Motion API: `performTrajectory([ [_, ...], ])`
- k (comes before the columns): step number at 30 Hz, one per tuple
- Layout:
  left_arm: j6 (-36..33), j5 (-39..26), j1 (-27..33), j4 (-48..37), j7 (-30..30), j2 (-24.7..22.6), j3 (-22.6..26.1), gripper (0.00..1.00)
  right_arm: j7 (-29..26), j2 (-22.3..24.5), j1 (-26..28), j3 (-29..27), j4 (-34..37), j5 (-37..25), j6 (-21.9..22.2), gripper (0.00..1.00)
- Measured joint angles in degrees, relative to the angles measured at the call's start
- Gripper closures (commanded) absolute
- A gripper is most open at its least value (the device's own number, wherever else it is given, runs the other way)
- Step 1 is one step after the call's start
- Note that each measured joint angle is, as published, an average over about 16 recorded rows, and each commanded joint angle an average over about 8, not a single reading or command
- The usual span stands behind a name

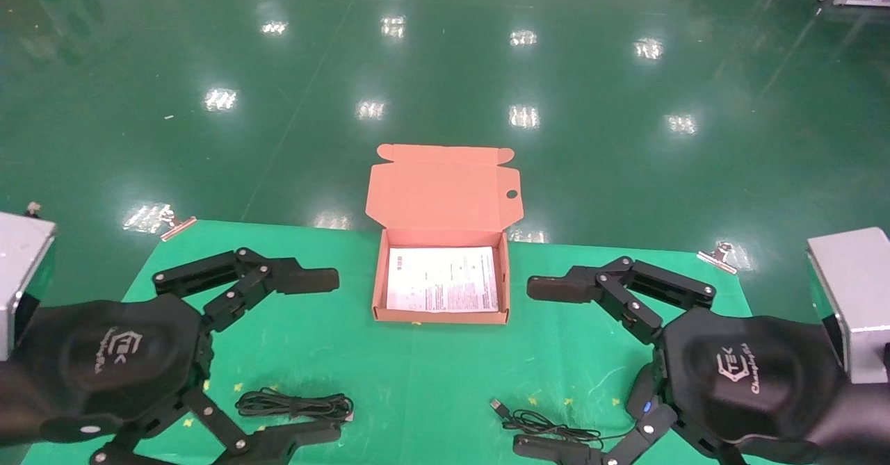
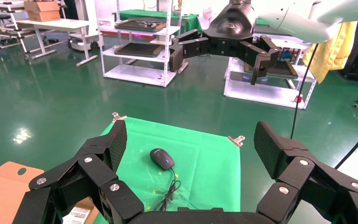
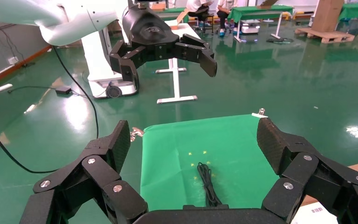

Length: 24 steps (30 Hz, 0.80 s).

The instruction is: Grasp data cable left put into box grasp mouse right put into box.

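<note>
Left pincer agape over data cable.

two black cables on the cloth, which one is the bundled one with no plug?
The data cable, a tight tied bundle beside the left end effector. The other, by the right end effector, is the mouse cord, loose with a USB plug.

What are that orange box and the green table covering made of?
The box looks like matte salmon cardboard: thin folded walls, a die-cut tabbed lid with a punched hole. The table covering seems to be green cloth, judging by its faint creases and the metal clips at its corners.
</note>
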<state>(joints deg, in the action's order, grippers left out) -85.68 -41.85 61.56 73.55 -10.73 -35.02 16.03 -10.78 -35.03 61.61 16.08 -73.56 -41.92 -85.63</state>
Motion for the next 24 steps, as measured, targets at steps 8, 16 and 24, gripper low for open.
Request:
performTrajectory([
  [8,0.0,0.0,0.0,0.0,0.0,0.0,0.0,0.00,0.0,0.0,0.0,0.0,0.0,0.0,0.0,0.00],
  [16,-0.1,-0.3,0.0,0.0,-0.1,0.1,0.2,0.00,0.2,0.3,0.0,0.0,-0.1,-0.5,0.1,0.00],
  [24,-1.2,-4.5,1.7,0.4,-2.2,0.5,2.6,0.00,1.7,1.5,0.9,0.9,-1.2,-4.6,-0.1,0.00],
])
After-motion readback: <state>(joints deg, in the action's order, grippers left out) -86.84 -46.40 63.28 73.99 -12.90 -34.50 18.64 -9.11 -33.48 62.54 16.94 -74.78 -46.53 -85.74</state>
